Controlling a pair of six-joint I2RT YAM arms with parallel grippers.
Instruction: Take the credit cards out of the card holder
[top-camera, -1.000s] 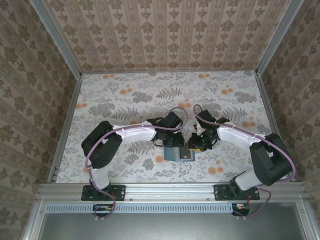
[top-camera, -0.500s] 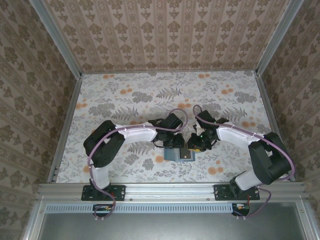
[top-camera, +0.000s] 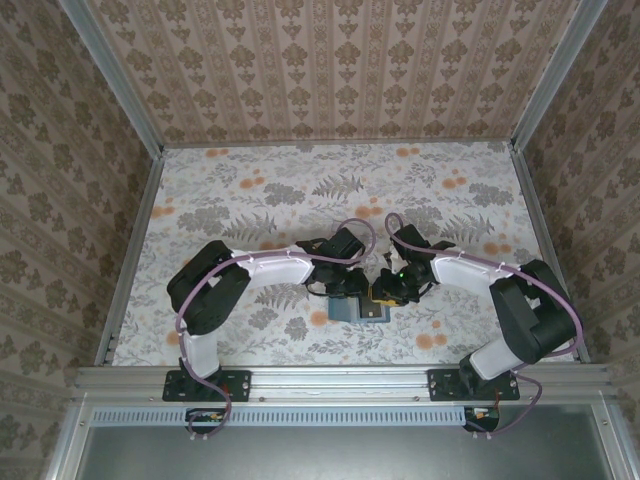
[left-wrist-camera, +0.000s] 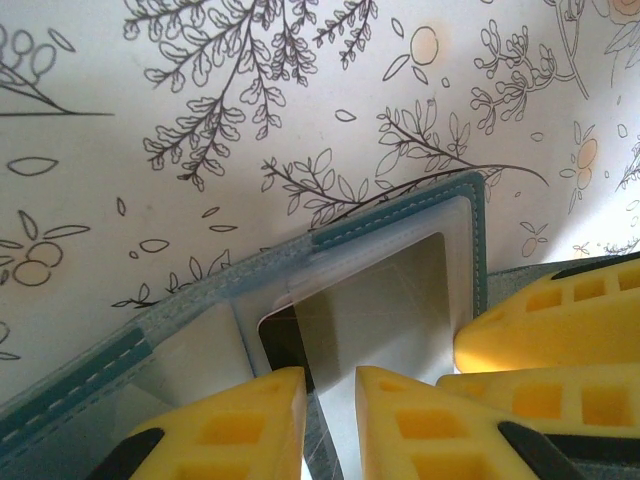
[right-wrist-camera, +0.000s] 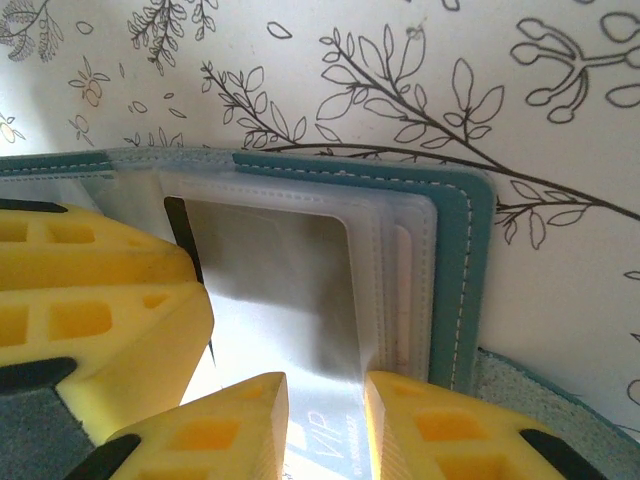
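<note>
Your left gripper (left-wrist-camera: 330, 378) had its fingers nearly together over the open card holder (left-wrist-camera: 400, 225), with clear pocket film in the gap; couldn't tell whether it was pinched. Your right gripper (right-wrist-camera: 325, 385) stood narrowly apart alongside, a glossy grey credit card (right-wrist-camera: 290, 300) marked VIP between its tips; grip likewise unclear. The holder lay flat at the table's front middle, on leaf-and-orange-flower cloth (top-camera: 250, 200). Damask-papered walls (top-camera: 330, 70) closed three sides; a metal rail (top-camera: 340, 380) edged the near side.
</note>
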